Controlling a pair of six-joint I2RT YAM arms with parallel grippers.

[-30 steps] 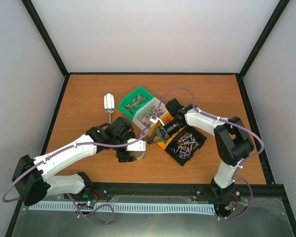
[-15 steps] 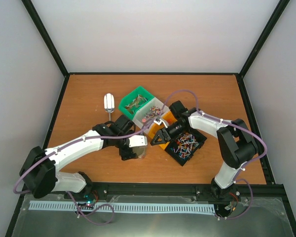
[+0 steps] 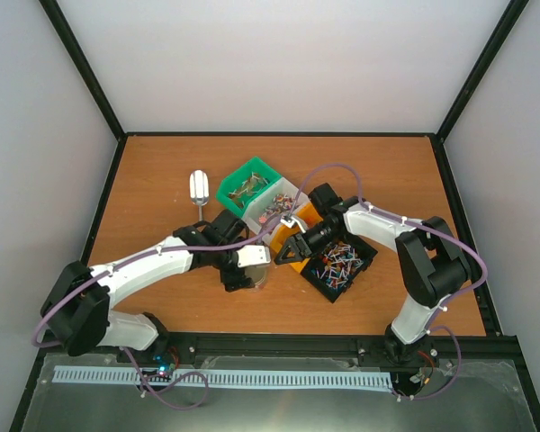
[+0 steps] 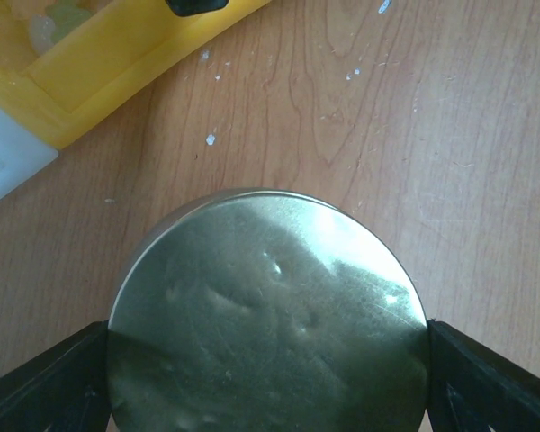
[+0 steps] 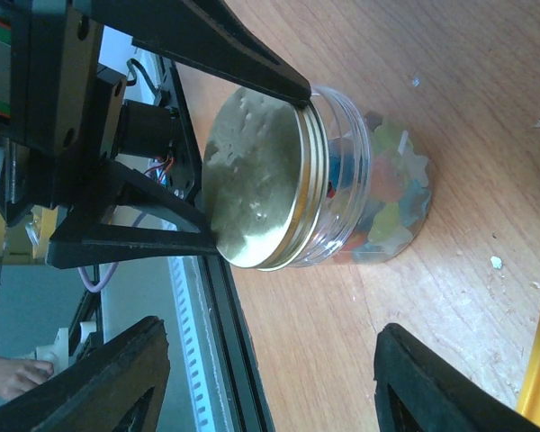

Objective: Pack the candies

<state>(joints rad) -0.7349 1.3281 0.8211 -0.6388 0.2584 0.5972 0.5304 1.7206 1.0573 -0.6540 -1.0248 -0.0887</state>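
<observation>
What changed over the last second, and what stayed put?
The left arm swung its elbow and shoulder rightward, toward the jar; the right end effector, open, drew back slightly from it. The left end effector stays closed on the lid. The bins and scoop have not moved.

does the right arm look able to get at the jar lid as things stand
Probably yes: the open right gripper faces the lid with nothing between them, though the left gripper clamps two sides.
</observation>
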